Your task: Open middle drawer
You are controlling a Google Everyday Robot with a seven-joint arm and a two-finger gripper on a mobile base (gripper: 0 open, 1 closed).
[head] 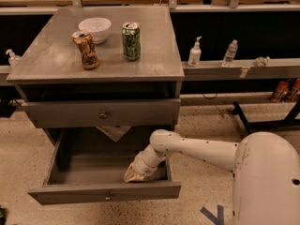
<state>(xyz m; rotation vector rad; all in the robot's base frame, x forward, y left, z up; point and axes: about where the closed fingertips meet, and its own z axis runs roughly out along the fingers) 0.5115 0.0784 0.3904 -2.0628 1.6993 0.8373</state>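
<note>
Currently listed: the middle drawer (105, 193), grey, is pulled well out beneath the upper drawer front (103, 114), with its grey box interior exposed. Inside it, at the front right corner, the gripper (136, 173) is found on a white arm (197, 149) reaching in from the right; whether it is clenched or released cannot be told. A pale sheet (112, 131) is seen at the drawer's back. On the grey tabletop (47, 60) are set a white bowl (95, 28), contents not discernible, an upright green can (131, 41) just beside it, and a dented brown can (86, 49). On the shelf (220, 69) to the right are stood a pump bottle (194, 53) and a clear bottle (229, 53).
</note>
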